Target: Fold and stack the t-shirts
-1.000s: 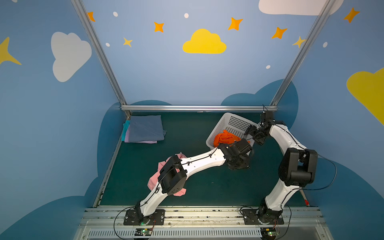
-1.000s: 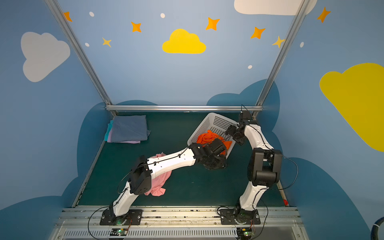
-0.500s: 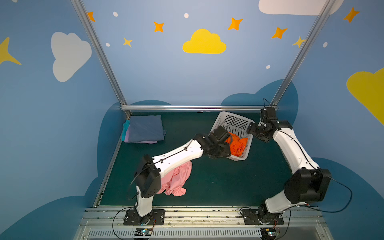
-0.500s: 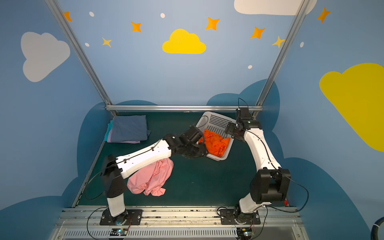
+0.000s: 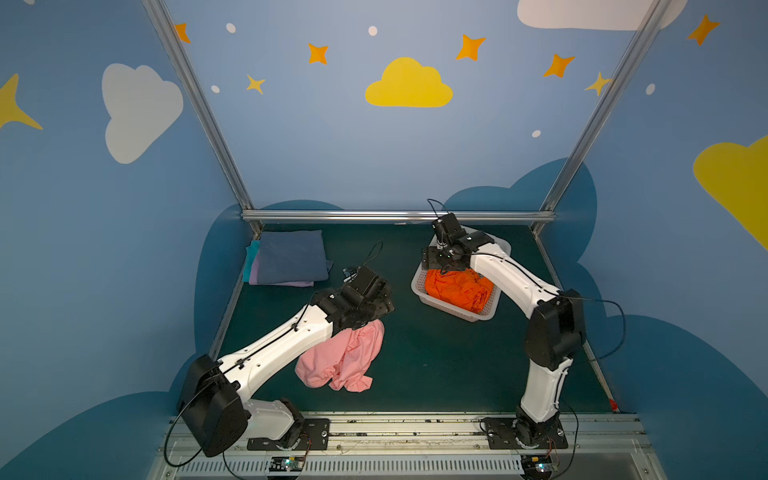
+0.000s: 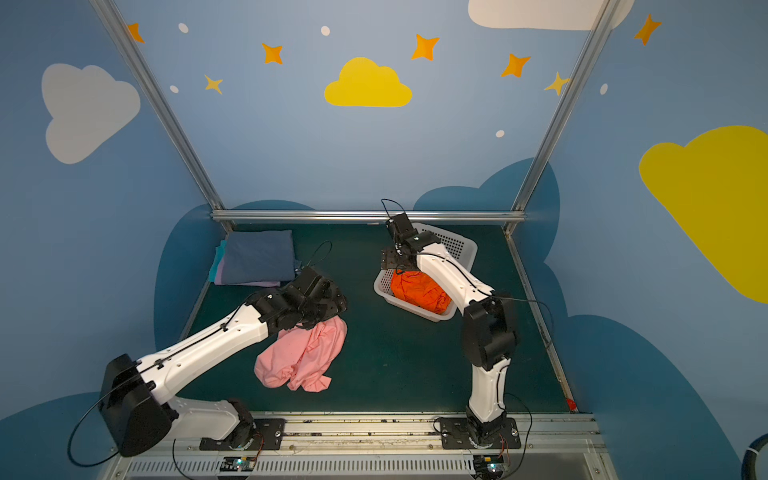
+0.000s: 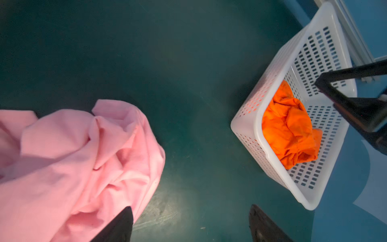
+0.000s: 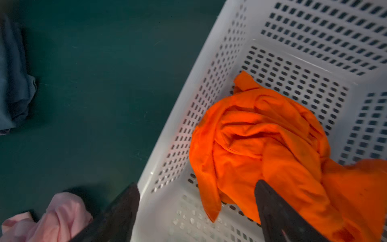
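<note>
Since the earlier frames our left gripper [image 7: 190, 222] has drawn back from the white perforated plastic basket [image 7: 249, 138]. It now hangs with jaws spread wide, gripping nothing, over the edge of the crumpled light pink cotton t-shirt [image 5: 340, 361], which lies on the green mat [image 5: 436, 365] apart from the basket. Our right gripper [image 8: 199, 205], equally spread and empty, straddles one basket wall above the bunched bright orange t-shirt [image 5: 457, 289] inside it.

walls [image 5: 332, 158]: blue | yellow cloud [image 5: 408, 83] mid-back | orange stars [image 5: 470, 47] flanking cloud | aluminium posts [image 5: 200, 112] either side of cloud | counter [image 5: 436, 365]: dark green, below cloud
</note>
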Controlling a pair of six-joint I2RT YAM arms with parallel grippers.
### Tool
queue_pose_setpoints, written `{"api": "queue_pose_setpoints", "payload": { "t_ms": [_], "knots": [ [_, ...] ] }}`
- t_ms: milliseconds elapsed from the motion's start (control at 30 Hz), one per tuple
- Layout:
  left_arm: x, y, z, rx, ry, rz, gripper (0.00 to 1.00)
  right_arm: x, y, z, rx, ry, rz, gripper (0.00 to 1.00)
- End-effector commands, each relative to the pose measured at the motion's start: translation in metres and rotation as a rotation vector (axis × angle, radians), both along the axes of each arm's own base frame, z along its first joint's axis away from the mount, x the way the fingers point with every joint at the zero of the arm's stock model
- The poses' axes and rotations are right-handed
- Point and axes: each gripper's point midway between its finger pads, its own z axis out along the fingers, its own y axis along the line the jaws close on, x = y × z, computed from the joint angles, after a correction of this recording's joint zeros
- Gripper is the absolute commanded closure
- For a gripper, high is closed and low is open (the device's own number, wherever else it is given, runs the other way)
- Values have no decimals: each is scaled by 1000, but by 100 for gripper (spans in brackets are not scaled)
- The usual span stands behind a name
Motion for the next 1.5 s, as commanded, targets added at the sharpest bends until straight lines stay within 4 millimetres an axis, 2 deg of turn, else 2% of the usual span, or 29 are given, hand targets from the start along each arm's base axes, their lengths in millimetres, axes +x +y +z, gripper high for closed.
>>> {"api": "queue_pose_setpoints", "payload": {
  "t_ms": [0, 67, 233, 467, 633, 900, 1067, 1200, 1333, 1467],
  "knots": [
    [-1, 23, 9, 14, -42, 73, 12, 4, 20, -4, 8, 65, -12, 13],
    [-4, 32, 11, 21, -52, 88, 0, 10, 19, -15, -17, 117, -73, 13],
    [-12, 54, 13, 45, -69, 123, 0, 20, 18, -49, -31, 185, -104, 17],
    [-19, 76, 13, 32, -88, 166, 0, 26, -2, -72, -55, 222, -109, 44],
    [-20, 84, 12, 25, -87, 179, 0, 24, -33, -76, -92, 235, -98, 64],
    [-15, 78, 2, 0, -60, 174, 0, 21, -85, -68, -163, 198, 28, 80],
    [-9, 68, -3, -11, -29, 164, 0, 32, -130, -67, -234, 185, 12, 89],
    [-4, 62, -6, -13, -10, 157, 0, 43, -156, -70, -284, 182, 25, 100],
    [1, 59, -10, -8, 5, 159, 0, 55, -183, -76, -365, 187, 26, 100],
    [5, 55, -16, 5, 31, 158, 0, 68, -204, -77, -331, 191, -14, 100]
  ]
}}
